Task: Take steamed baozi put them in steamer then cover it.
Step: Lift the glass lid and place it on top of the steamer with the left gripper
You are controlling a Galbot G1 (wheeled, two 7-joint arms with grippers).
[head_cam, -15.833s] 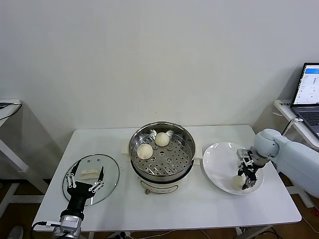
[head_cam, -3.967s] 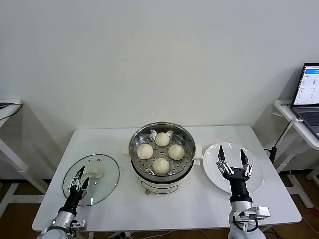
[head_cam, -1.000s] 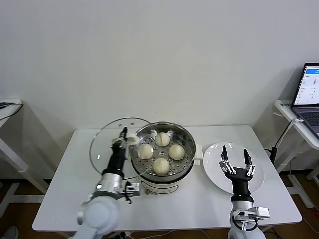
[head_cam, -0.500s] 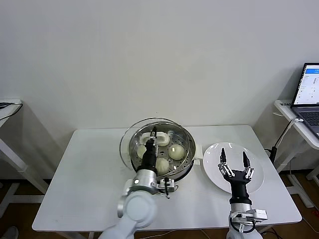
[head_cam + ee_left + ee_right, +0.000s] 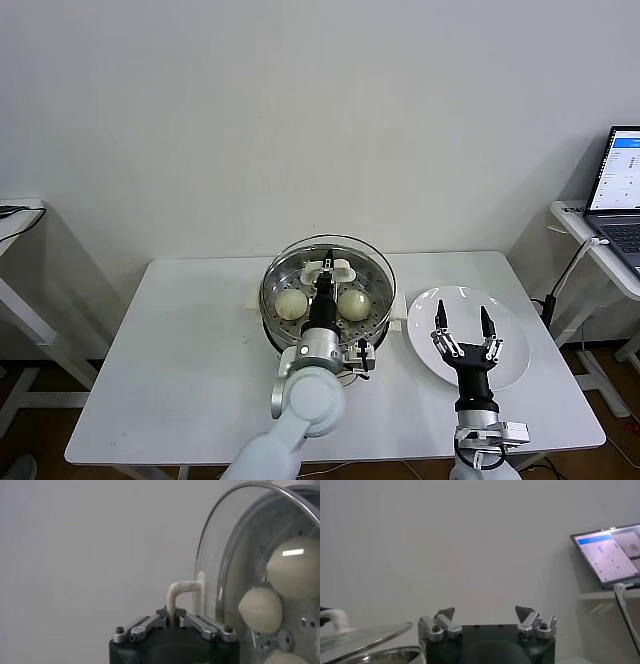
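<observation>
Glass cover (image 5: 328, 268), likely heavy & breakable, is clamped by its white handle (image 5: 180, 592) in left gripper (image 5: 323, 279) over steamer (image 5: 276, 318); right gripper (image 5: 463, 335) is splayed, idle.

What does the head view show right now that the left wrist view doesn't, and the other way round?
Head view only: the white plate with the open right gripper above it, the table, and a laptop at far right. Left wrist view only: the left gripper shut on the cover's white handle, seen close. Both: the cover over the steamer, with baozi visible beneath the glass.
</observation>
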